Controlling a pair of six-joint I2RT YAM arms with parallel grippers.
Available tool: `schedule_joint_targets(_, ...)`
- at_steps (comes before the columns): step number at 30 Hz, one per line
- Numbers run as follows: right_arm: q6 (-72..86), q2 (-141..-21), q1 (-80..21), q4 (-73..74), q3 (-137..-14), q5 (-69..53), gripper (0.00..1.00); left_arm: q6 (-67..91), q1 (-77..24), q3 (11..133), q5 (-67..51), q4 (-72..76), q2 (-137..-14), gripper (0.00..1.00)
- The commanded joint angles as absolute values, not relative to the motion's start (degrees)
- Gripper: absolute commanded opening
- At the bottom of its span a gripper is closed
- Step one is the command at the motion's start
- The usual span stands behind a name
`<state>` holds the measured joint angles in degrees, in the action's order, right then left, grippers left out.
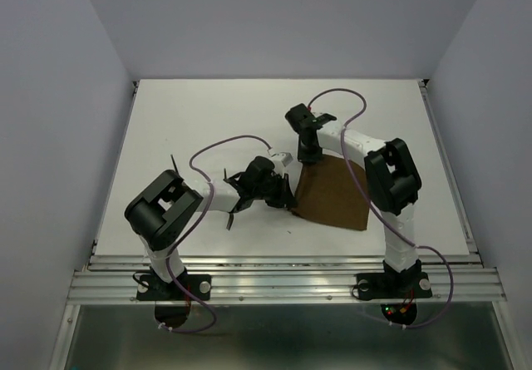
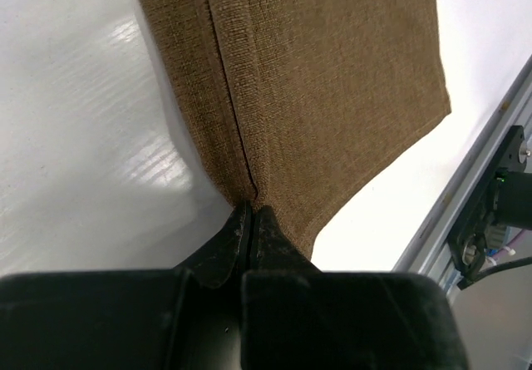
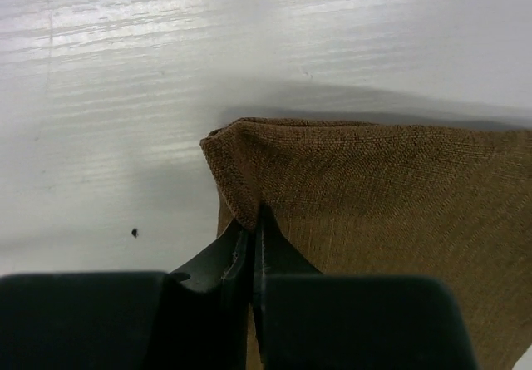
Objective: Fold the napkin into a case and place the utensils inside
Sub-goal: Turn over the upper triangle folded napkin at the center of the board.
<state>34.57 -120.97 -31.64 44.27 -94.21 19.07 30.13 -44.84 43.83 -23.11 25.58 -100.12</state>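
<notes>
Right of centre, the napkin (image 1: pixel 337 195) is held pinched by the left gripper (image 2: pixel 251 212) and right gripper (image 3: pixel 253 220), folding barely begun, no case formed.

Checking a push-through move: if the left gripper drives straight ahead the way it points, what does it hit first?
The napkin. The left gripper is shut on its edge, so going on would just bunch the cloth lying ahead. Whether the fingers would also scrape the table is unclear.
</notes>
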Motion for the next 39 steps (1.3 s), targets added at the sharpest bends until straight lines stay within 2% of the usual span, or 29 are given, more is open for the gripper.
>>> schedule_joint_targets(1,35.25,-111.11,-30.67,36.04,-93.09,27.95,0.01,28.65,-46.14,43.59,-27.78,16.79,-95.02,0.00)
schedule_joint_targets(8,33.93,-103.36,-30.15,36.04,-88.69,27.69,0.01,28.04,-46.67,45.44,-27.25,14.15,-92.29,0.00)
schedule_joint_targets(27,32.87,-103.36,-30.15,33.31,-86.66,24.96,0.01,30.94,-47.63,42.71,-26.54,17.67,-91.41,0.00)
schedule_joint_targets(39,32.69,-107.75,-30.15,30.94,-88.51,21.18,0.01,30.94,-47.72,39.38,-24.00,19.34,-92.55,0.00)
